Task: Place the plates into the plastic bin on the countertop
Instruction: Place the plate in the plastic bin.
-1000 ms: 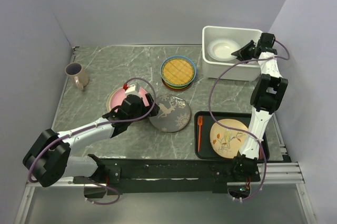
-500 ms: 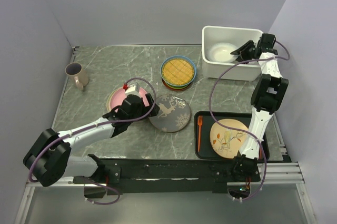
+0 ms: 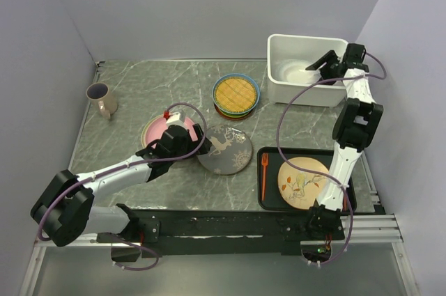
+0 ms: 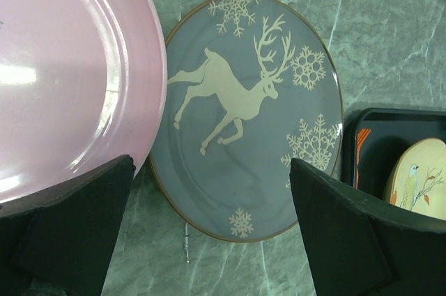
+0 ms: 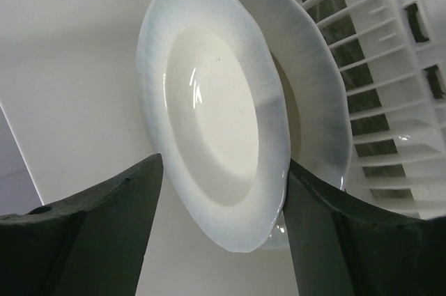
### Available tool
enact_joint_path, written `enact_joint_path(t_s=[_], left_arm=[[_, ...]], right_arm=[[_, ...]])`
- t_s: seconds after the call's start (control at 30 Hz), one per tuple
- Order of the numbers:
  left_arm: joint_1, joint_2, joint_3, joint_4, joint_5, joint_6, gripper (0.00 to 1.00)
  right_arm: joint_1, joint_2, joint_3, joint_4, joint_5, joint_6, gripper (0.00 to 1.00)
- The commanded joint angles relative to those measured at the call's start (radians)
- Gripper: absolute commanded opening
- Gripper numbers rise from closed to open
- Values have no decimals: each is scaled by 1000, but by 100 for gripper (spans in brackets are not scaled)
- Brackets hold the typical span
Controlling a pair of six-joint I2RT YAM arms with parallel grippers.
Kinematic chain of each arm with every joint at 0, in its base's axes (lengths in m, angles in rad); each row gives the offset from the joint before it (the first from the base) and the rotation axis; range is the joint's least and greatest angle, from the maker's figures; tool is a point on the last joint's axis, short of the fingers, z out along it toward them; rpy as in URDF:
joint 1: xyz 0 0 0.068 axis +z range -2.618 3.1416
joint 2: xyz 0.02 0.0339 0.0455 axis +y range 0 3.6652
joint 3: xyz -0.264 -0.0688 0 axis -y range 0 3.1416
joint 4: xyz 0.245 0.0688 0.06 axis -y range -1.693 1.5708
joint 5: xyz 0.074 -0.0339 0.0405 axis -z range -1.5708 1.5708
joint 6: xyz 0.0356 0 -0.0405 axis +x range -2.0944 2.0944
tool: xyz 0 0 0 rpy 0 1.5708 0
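White fluted plate (image 5: 209,122) lies inside the bin (image 3: 306,95), toward its left end. Our right gripper (image 3: 322,64) hangs over it with its fingers spread wide, gripping nothing, so we judge the bin alone carries this plate. Being round, it has no long axis. Its hollow faces up toward the wrist, rim near the vented wall, but we cannot tell whether it lies flat or leans. Our left gripper (image 4: 210,162) is also open. It hovers where the pink plate (image 4: 63,66) meets the deer plate (image 4: 244,115) on the countertop (image 3: 139,87), probably lined up for a rim pick.
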Motion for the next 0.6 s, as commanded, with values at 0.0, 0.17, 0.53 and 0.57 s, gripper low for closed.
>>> enact_joint_path(t_s=[0.0, 0.17, 0.53, 0.57], left_arm=[[2, 0, 25, -24, 31, 2, 98], [0, -14, 16, -42, 26, -7, 98], [0, -5, -55, 9, 60, -116, 98], [0, -2, -58, 9, 60, -122, 98]], right_arm=[[-6, -138, 2, 11, 58, -26, 77], [-1, -177, 2, -14, 133, -47, 81], [7, -264, -45, -9, 208, -60, 86], [10, -287, -62, 6, 211, -61, 86]])
